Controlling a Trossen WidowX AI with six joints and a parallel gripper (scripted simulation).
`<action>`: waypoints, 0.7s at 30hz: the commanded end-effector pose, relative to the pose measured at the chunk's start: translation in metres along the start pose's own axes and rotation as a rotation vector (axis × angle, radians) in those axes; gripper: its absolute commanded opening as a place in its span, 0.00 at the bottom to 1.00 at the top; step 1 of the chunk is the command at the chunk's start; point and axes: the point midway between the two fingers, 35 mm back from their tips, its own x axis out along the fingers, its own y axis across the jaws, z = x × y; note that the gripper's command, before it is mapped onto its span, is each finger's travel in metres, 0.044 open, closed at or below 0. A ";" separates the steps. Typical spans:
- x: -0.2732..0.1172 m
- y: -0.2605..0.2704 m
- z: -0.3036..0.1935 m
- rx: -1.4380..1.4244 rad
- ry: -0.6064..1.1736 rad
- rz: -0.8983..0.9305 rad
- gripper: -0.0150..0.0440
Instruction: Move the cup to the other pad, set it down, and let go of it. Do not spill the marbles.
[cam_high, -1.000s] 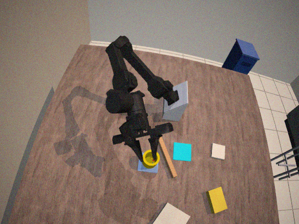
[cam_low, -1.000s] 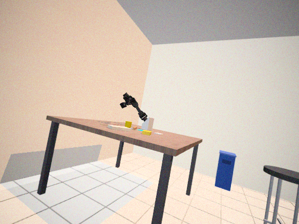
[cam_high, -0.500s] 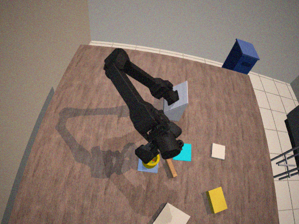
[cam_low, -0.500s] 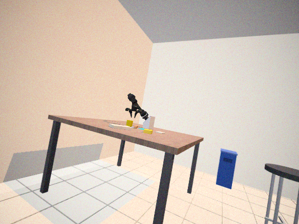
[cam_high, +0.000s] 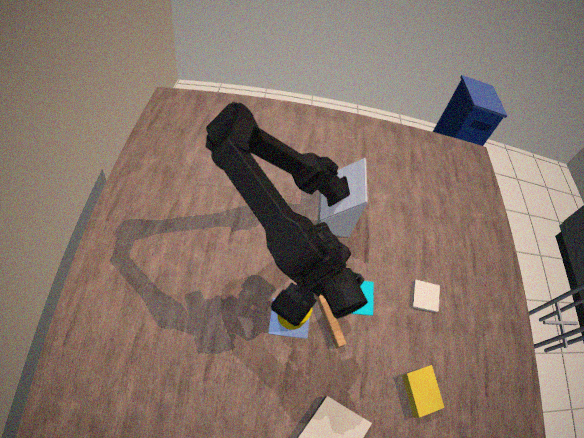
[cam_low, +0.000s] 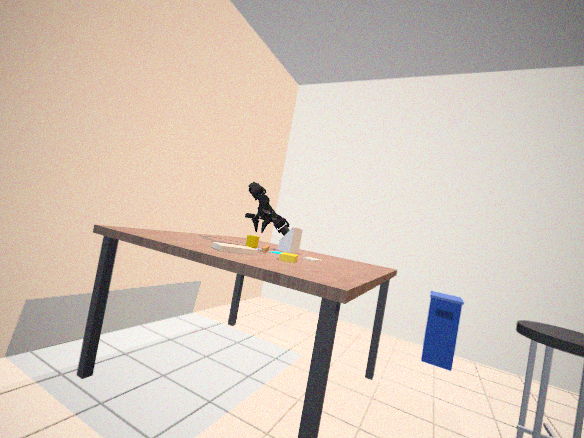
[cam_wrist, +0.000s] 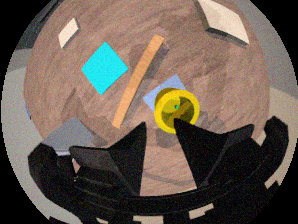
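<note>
The yellow cup (cam_high: 290, 326) (cam_low: 252, 241) (cam_wrist: 167, 106) stands upright on the blue pad (cam_high: 300, 333) (cam_wrist: 172, 81). A small green marble shows inside it in the wrist view; other marbles cannot be made out. The cyan pad (cam_high: 366, 300) (cam_low: 276, 253) (cam_wrist: 104, 68) lies bare across an orange bar from the cup. My gripper (cam_low: 260, 231) (cam_wrist: 159, 123) is partly open with nothing between its fingers. It hangs above table height, higher than the cup, and one fingertip overlaps the cup's rim in the wrist view. In the top view the arm hides part of the cup and both pads.
The orange bar (cam_high: 332, 325) (cam_wrist: 137, 82) lies between the pads. A grey block (cam_high: 345, 225) (cam_low: 295, 240) stands near the arm's base. A white tile (cam_high: 426, 296) (cam_wrist: 68, 33), a yellow block (cam_high: 425, 391) (cam_low: 288, 257) and a cream slab (cam_high: 335, 420) (cam_wrist: 225, 22) lie farther out.
</note>
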 end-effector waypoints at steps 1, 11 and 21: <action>0.007 0.000 0.000 -0.006 0.007 0.000 0.54; 0.023 -0.001 0.000 -0.006 0.006 0.000 0.54; 0.039 -0.001 0.000 -0.006 0.006 -0.001 0.54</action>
